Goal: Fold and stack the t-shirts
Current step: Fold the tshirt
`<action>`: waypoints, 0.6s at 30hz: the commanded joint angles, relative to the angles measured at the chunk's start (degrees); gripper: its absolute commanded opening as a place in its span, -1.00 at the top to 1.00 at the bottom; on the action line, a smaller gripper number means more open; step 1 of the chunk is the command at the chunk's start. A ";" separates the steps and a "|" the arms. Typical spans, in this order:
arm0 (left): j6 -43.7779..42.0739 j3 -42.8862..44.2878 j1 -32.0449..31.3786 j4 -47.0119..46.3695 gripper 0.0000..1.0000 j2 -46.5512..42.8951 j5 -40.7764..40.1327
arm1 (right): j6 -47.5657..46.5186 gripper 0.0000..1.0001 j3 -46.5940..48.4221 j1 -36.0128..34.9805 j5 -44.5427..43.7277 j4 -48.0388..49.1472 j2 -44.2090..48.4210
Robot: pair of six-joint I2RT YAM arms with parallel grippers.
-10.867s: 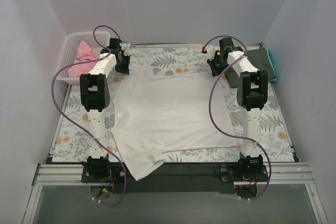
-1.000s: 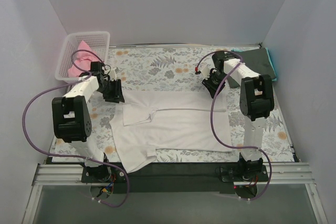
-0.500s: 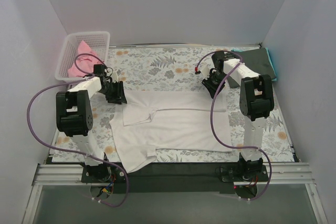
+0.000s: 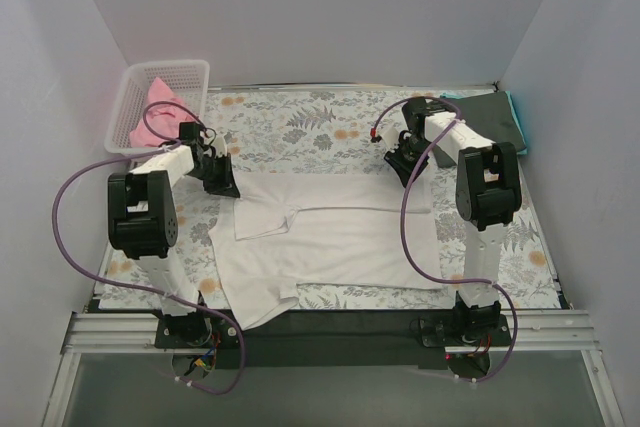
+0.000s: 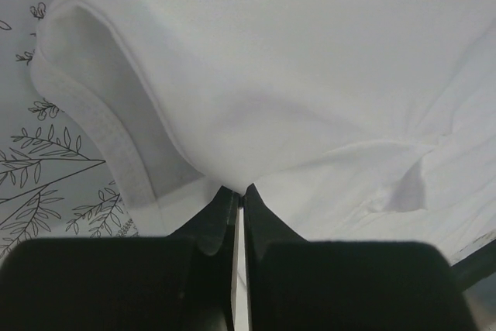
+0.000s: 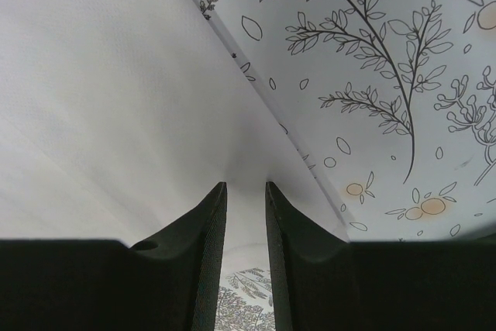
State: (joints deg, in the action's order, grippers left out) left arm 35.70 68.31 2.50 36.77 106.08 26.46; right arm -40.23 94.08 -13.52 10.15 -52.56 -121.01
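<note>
The large white t-shirt (image 4: 330, 232) lies folded across the middle of the table, one sleeve hanging at the near left. My left gripper (image 4: 225, 187) is at its far left corner, shut on a fold of the white cloth (image 5: 294, 75), as the left wrist view (image 5: 239, 189) shows. My right gripper (image 4: 398, 172) is at the far right corner. In the right wrist view (image 6: 244, 184) its jaws are narrowly apart with white cloth (image 6: 101, 98) between them. The pink t-shirt (image 4: 160, 107) lies in the basket. The dark grey-green t-shirt (image 4: 490, 117) lies on the teal one (image 4: 518, 112) at the far right.
The white lattice basket (image 4: 170, 67) stands at the far left corner. The floral table cloth (image 4: 300, 117) covers the table. White walls close in the left, back and right sides. Purple cables loop off both arms.
Since 10.9 s ago the shirt's far part has been folded toward the near side. In the last second the left arm's elbow swung in; both grippers stayed at the fold's corners.
</note>
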 commanded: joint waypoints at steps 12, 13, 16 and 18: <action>1.91 -5.47 0.22 5.59 1.00 -5.45 -4.65 | -1.34 0.45 -0.21 -0.28 -2.15 -0.09 0.42; 2.17 -5.39 0.22 5.24 1.00 -4.66 -5.18 | -1.43 0.45 -0.39 -0.19 -1.98 0.00 0.51; 2.27 -3.63 0.22 4.27 0.76 -2.38 -6.33 | -1.52 0.45 -0.83 -0.19 -1.80 -0.18 0.86; 1.83 -1.35 0.57 4.27 0.65 -2.63 -5.89 | -1.78 0.44 -0.92 -0.19 -1.54 -0.18 1.56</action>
State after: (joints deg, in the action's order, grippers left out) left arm 37.50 63.86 2.57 42.17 103.90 22.57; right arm -40.95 93.82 -13.52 8.21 -52.53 -121.03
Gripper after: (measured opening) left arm 0.154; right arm 0.278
